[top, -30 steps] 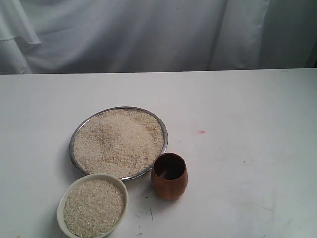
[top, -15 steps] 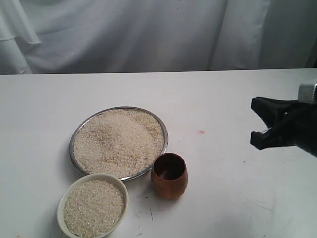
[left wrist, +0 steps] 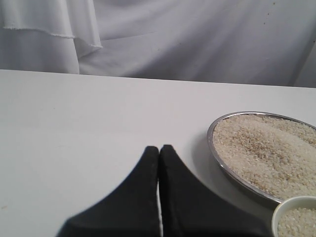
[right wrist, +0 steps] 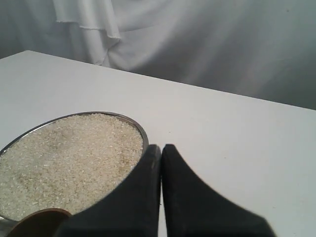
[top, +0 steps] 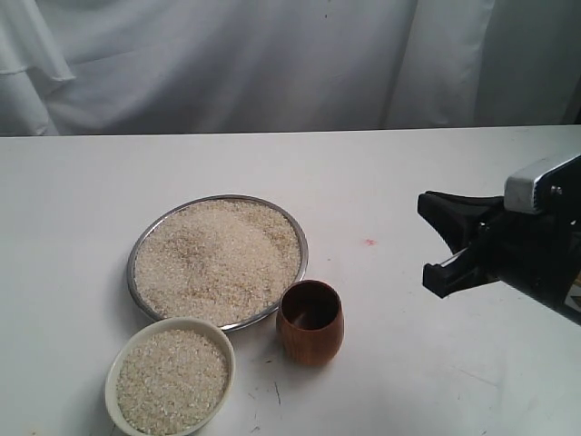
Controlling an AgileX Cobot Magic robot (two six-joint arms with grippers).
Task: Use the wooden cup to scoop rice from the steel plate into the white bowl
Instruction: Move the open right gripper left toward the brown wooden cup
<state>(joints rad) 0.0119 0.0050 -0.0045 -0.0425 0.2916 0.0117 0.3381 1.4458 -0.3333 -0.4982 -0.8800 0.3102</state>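
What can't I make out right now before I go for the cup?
- Wooden cup inside: too dark in the exterior view to tell whether it is empty; in the right wrist view the right gripper and the frame edge hide most of it.
- White bowl: cut off by the corner of the left wrist view.
- Left gripper: outside the exterior view.
- Right gripper's state: tips only look apart in the exterior view; they are together, as its wrist view shows.
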